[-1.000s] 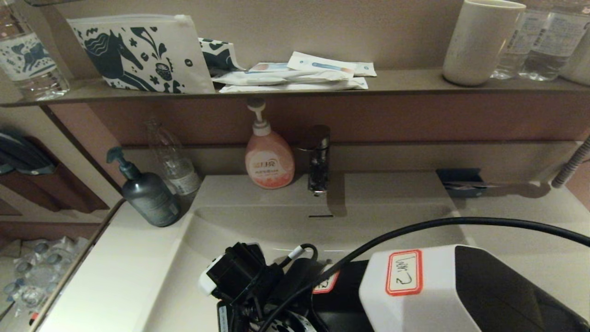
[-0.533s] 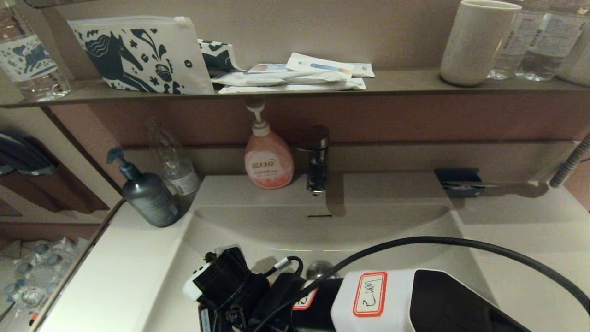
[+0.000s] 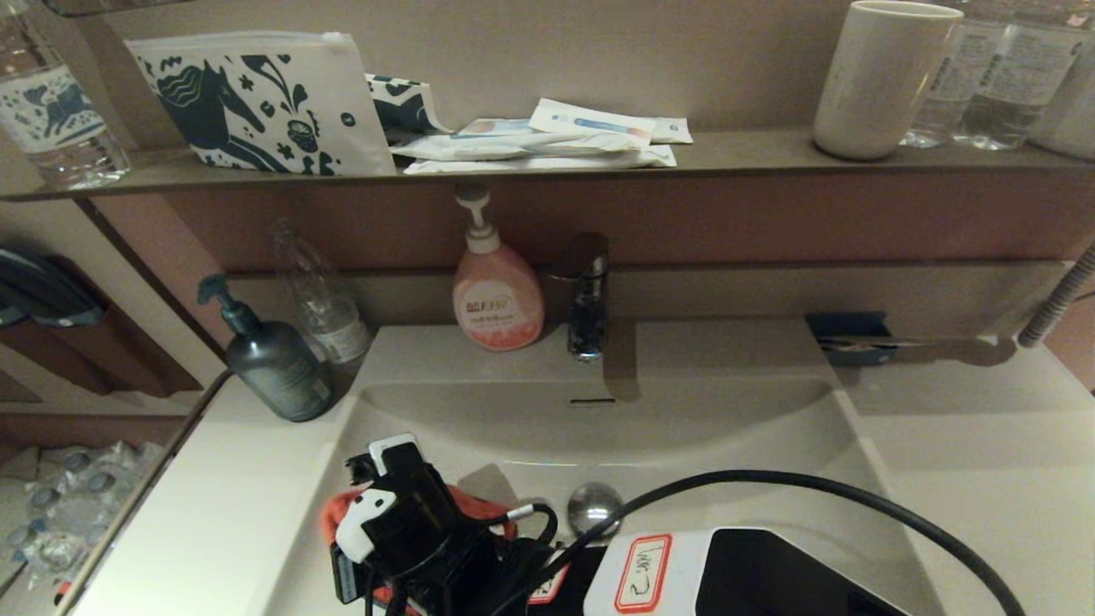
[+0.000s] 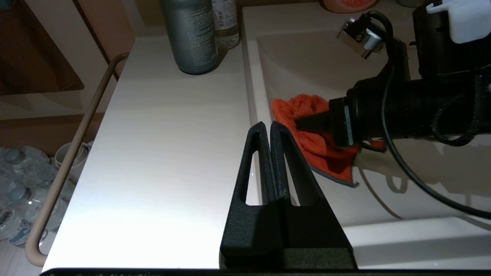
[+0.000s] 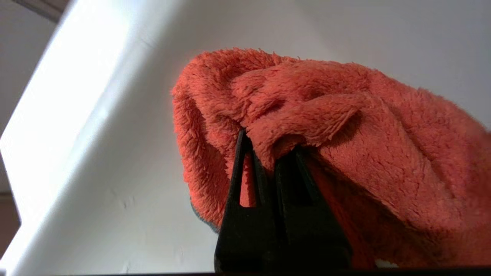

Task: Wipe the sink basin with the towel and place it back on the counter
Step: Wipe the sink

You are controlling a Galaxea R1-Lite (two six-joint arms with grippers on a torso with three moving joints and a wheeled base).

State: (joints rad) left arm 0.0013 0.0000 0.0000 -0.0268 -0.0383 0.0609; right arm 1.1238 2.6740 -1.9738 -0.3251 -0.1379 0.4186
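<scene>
Right gripper [image 5: 268,147] down in sink basin [image 3: 701,428], jaws pinched on bunched fold of towel [image 5: 307,126]. Towel pressed low against basin floor near left wall, so grip looks set for scrubbing, not lifting. Wipe likely underway; return to counter [image 4: 165,153] not yet done. Left gripper [image 4: 268,132] parked over counter edge, fingers together, nothing between them. Drain plug [image 3: 594,505] just beside working wrist. Faucet [image 3: 587,295], pink soap pump [image 3: 497,291], grey pump bottle [image 3: 272,364] well clear at back. Black cable [image 3: 855,492] arcs over basin, possible snag.

Off-white counter [image 3: 205,513] with grey pump bottle [image 3: 272,366], clear bottle [image 3: 321,295] and pink soap dispenser [image 3: 497,291].
</scene>
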